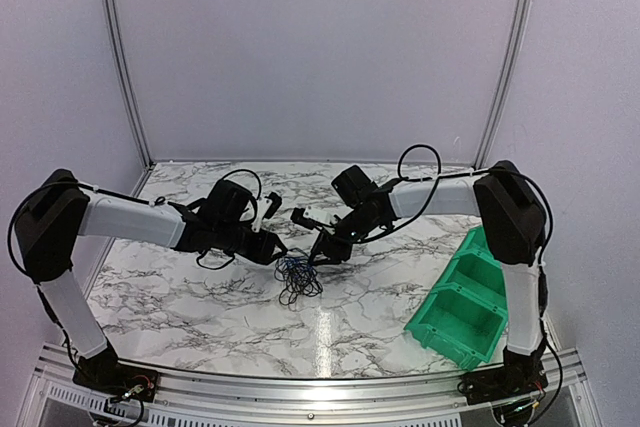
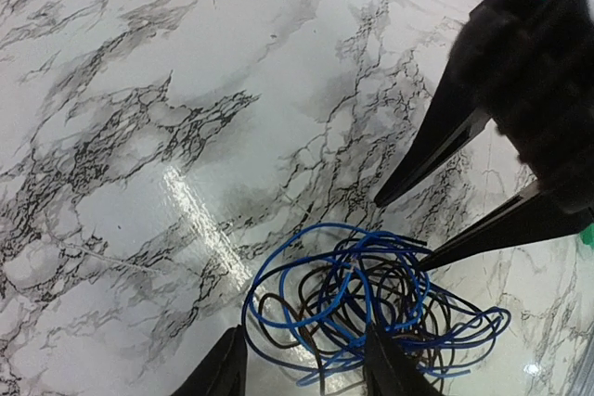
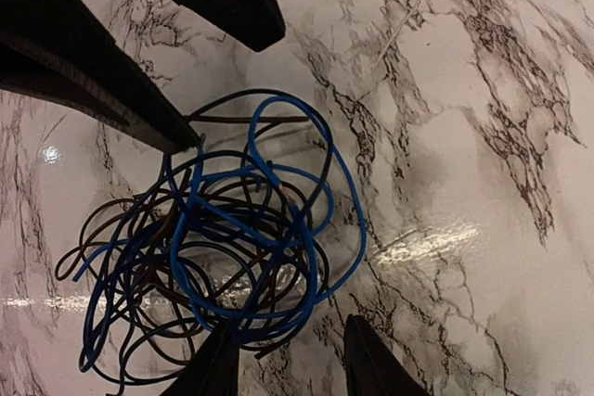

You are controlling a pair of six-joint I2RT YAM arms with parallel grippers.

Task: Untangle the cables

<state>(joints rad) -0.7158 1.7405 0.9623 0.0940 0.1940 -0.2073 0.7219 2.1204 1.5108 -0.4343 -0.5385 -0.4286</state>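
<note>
Cables (image 1: 297,275), a blue-and-black tangle, lie on the marble table (image 1: 200,297) just below the frame's centre. My left pincer (image 2: 304,331) and right pincer (image 3: 292,322) stand parted at its edge, gripping nothing I can see. My fingers are cut off at the bottom edge.

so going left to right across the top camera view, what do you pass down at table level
left arm's black two-finger gripper → loopy tangle of thin blue and black cables → right arm's black two-finger gripper → green plastic bins
</note>
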